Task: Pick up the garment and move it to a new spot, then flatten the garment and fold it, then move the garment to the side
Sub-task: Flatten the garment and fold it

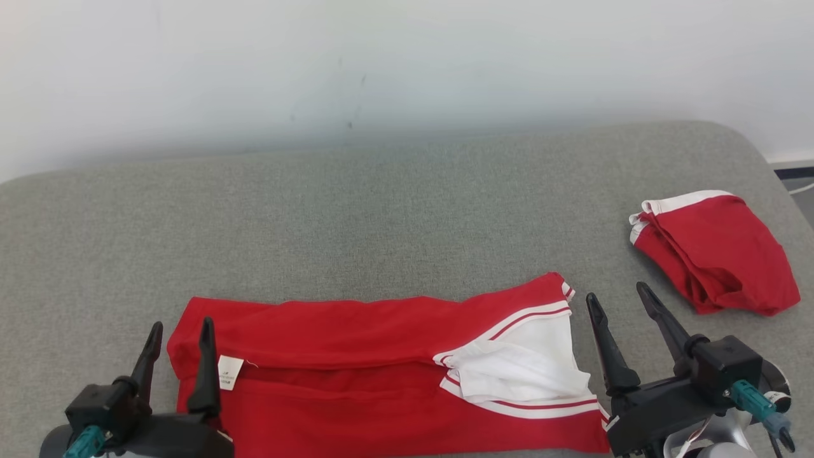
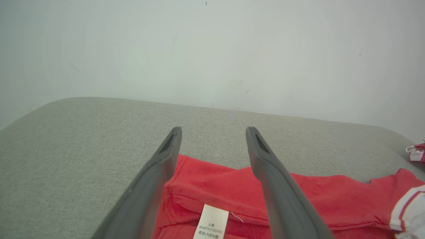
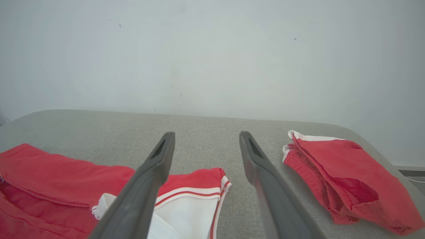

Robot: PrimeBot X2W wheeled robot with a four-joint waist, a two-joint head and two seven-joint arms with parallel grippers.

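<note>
A red garment (image 1: 356, 356) with white striped trim lies spread across the near part of the grey padded surface (image 1: 381, 222), one long edge folded over. Its white label (image 1: 229, 372) shows near its left end. My left gripper (image 1: 181, 326) stands open over that left end, with nothing between its fingers; in the left wrist view the left gripper (image 2: 214, 131) frames the red cloth (image 2: 225, 189) and label (image 2: 211, 222). My right gripper (image 1: 617, 292) is open and empty just right of the garment's white-trimmed end. In the right wrist view the right gripper (image 3: 207, 134) stands above that end (image 3: 189, 196).
A second red garment with white trim (image 1: 718, 254) lies folded in a small pile at the far right of the surface, also in the right wrist view (image 3: 335, 172). A pale wall (image 1: 407, 63) rises behind. The surface's rounded right edge (image 1: 772, 172) drops to the floor.
</note>
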